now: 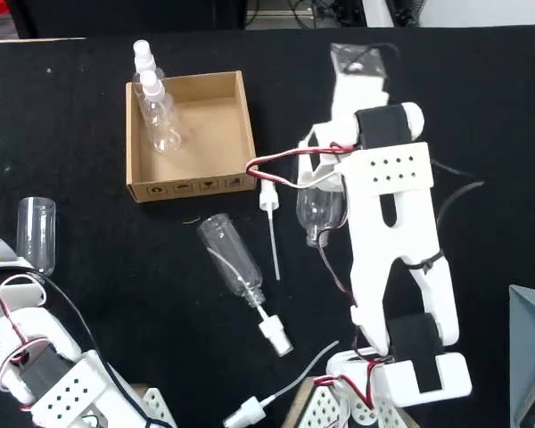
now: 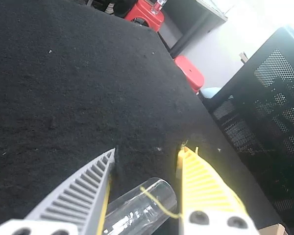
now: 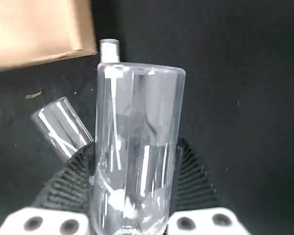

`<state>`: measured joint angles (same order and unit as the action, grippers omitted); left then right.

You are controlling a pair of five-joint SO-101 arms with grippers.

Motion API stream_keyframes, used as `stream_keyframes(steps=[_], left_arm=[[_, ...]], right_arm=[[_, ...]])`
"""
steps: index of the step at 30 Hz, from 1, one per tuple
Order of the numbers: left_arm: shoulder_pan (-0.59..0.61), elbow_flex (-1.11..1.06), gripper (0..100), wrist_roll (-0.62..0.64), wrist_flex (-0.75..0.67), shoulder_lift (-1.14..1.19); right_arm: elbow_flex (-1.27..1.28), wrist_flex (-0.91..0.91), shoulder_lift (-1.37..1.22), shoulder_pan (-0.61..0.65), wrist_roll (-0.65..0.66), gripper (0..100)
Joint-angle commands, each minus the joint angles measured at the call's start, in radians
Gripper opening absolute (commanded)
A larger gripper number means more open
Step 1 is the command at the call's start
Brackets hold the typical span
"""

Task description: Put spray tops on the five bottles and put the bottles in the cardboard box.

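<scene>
The right gripper point(image 3: 137, 147) is closed on a topless bottle point(image 3: 137, 147), its black fingers point(image 3: 191, 171) pressed to both sides of the clear body; in the high view this bottle hangs at mid-table, just right of the cardboard box's near right corner. The left gripper point(image 2: 146, 154) sits at the near left edge; its grey and yellow fingers stand partly apart with a second clear bottle point(image 2: 142, 208) on the table below them, and neither touches the bottle's sides. The cardboard box point(image 1: 223, 134) lies left of centre toward the far side; two capped bottles point(image 1: 163, 120) rest in its far left corner, one poking over the far wall. A loose spray top point(image 1: 268, 198) lies just beside the box's near right corner, its tube pointing nearward; a lying bottle point(image 1: 233, 254) is near it, with another spray top point(image 1: 275, 335) at its neck and the tube apparently inside; a third spray top point(image 1: 246, 415) lies at the near edge of the black table point(image 1: 481, 89).
</scene>
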<state>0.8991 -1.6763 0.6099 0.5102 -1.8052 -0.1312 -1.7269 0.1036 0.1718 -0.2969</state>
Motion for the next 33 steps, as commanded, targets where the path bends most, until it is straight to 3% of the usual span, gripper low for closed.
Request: stream_keyframes(steps=[1, 8, 20, 33], left_arm=[[-0.001, -0.025, 18, 0.0, 0.006, -0.014], [0.001, -0.025, 18, 0.0, 0.006, -0.014], [0.002, -0.025, 18, 0.0, 0.006, -0.014], [0.002, -0.025, 18, -0.002, 0.006, -0.014]], right_arm=[[0.048, 0.072, 0.067, -0.044, -0.106, 1.1], [0.254, 0.262, 0.074, -0.087, -0.187, 1.2], [0.41, 0.417, 0.071, -0.087, -0.624, 1.2], [0.628, 0.68, 0.07, -0.089, -0.821, 1.2]])
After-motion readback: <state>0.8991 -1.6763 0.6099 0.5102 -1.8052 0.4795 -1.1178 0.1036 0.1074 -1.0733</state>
